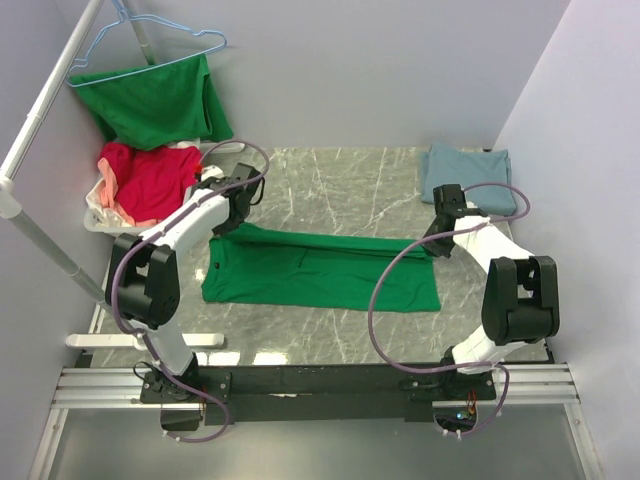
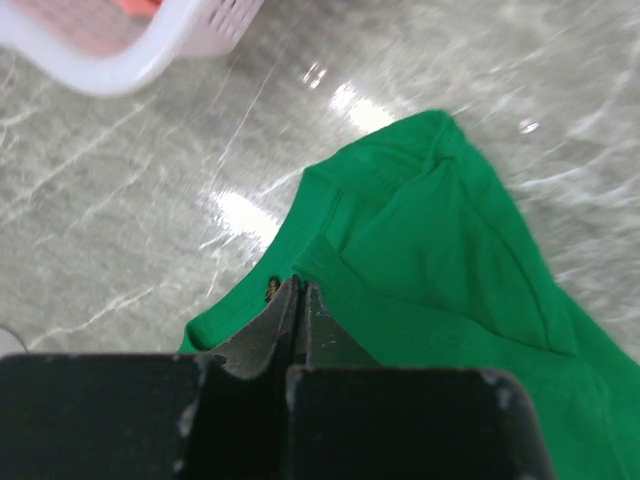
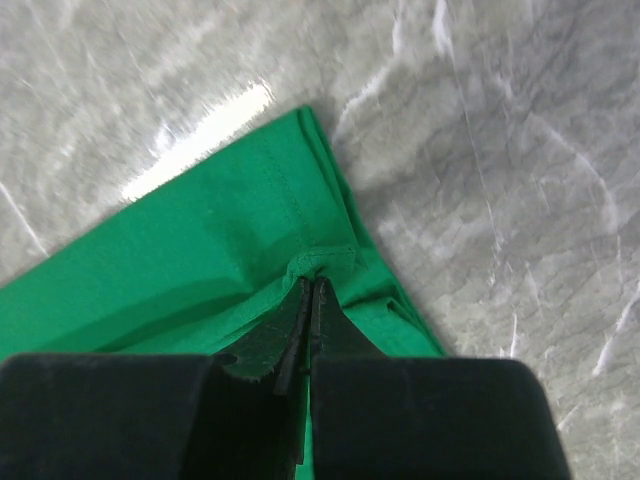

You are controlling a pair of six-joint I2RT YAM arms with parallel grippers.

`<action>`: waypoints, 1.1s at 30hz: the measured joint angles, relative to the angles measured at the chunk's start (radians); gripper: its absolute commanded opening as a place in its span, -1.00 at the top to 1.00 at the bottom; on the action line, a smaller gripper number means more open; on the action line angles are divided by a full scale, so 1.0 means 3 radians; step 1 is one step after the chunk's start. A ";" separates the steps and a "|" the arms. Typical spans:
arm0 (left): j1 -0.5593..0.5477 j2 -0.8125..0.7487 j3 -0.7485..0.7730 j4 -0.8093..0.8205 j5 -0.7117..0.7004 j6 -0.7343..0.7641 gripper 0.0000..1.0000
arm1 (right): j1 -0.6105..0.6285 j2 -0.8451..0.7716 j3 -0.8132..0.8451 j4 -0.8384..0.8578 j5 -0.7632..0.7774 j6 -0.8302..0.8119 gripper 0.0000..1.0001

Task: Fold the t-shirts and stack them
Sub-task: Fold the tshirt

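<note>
A bright green t-shirt lies across the middle of the table as a long band. My left gripper is at its far left end, shut on the cloth near the collar edge. My right gripper is at its far right end, shut on a puckered bit of hem. The green cloth shows in both wrist views. A dusty blue-grey t-shirt lies folded at the back right. A red and pink t-shirt sits in a basket at the back left.
A white basket stands at the back left, close to my left arm; its rim shows in the left wrist view. A second green tee hangs on a wire hanger from a white rack pole. Grey walls close in the sides.
</note>
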 measured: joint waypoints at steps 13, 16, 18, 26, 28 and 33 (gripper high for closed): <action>-0.0014 -0.0005 -0.0576 -0.0079 0.0038 -0.0394 0.82 | 0.0001 -0.0333 -0.0509 0.0048 -0.0053 0.0013 0.09; -0.0019 -0.0005 -0.0701 -0.0080 0.0064 -0.0449 0.81 | 0.0008 -0.0589 -0.0655 0.0024 -0.0048 0.0025 0.07; -0.0031 -0.0009 -0.0740 -0.0079 0.0069 -0.0492 0.81 | 0.0008 -0.0768 -0.0703 -0.0004 -0.0045 0.0028 0.07; -0.0046 -0.0161 -0.0795 -0.0078 0.0071 -0.0590 0.79 | 0.0008 -0.0988 -0.0568 -0.0070 0.0017 0.0053 0.07; -0.0055 -0.0189 -0.0795 -0.0078 0.0071 -0.0591 0.77 | 0.0008 -0.0923 -0.0481 -0.0065 0.0015 0.0053 0.07; -0.0097 -0.0243 -0.0838 -0.0052 0.0081 -0.0605 0.68 | 0.0008 -0.0637 -0.0441 0.0043 -0.0083 0.0061 0.09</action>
